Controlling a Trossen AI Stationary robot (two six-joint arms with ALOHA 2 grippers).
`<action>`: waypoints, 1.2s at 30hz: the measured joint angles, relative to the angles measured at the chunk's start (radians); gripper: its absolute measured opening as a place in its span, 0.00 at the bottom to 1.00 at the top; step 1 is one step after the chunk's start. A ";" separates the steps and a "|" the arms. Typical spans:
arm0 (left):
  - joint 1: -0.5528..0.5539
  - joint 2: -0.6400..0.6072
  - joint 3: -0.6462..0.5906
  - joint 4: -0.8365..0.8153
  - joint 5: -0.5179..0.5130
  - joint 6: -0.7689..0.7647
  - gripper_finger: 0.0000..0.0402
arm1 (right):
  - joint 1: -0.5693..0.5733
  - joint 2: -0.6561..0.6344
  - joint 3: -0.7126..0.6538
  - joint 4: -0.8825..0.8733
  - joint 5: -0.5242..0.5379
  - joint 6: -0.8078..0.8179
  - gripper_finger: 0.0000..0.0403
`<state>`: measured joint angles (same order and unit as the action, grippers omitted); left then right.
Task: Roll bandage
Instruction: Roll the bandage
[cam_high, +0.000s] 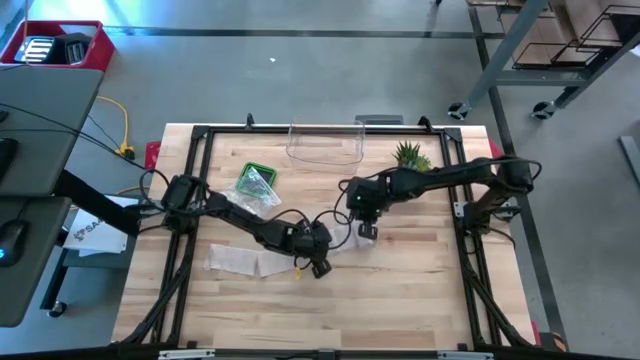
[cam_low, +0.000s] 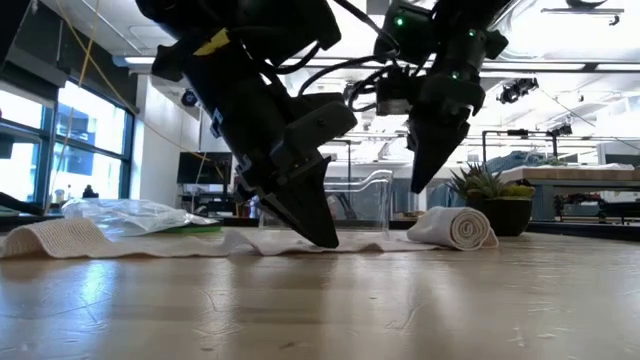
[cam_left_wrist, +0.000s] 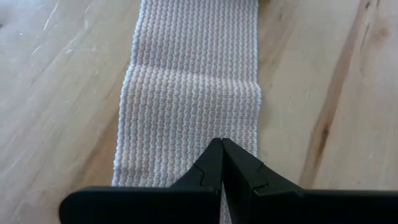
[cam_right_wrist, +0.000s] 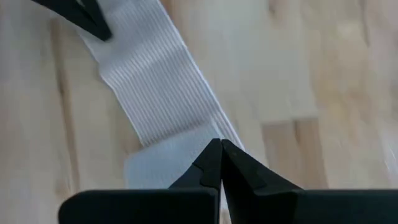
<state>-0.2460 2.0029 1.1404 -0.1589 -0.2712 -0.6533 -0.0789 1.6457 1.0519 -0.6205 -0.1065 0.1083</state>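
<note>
Rolling is begun, not finished; the bandage (cam_low: 455, 227) shows a small roll at one end, its woven white strip lying flat across the table (cam_high: 400, 300) middle; left gripper (cam_low: 322, 238) closed, tips pinning the strip; right gripper (cam_low: 420, 185) closed, empty, above the roll.

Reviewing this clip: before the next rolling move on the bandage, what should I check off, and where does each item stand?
1. Bandage flat on the table: ok.
2. Rolled end formed: ok, partly rolled.
3. Left gripper tip pinning the strip, fingers shut: ok.
4. Right gripper touching the roll: not ok, hangs above it.
5. Plant and clear box clear of the path: ok.
6. Strip straight: cannot tell.
</note>
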 joint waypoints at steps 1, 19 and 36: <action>0.003 0.000 0.000 0.000 0.001 0.000 0.00 | -0.010 -0.005 0.000 -0.015 0.001 0.009 0.00; 0.080 -0.133 -0.002 -0.051 0.002 0.084 0.00 | -0.106 -0.080 0.000 -0.122 0.000 -0.030 0.00; 0.175 -0.153 0.108 -0.081 0.023 0.185 0.00 | -0.107 -0.098 -0.001 -0.178 0.060 0.124 0.00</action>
<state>-0.0714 1.8496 1.2483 -0.2400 -0.2484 -0.4680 -0.1861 1.5473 1.0512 -0.7988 -0.0465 0.2319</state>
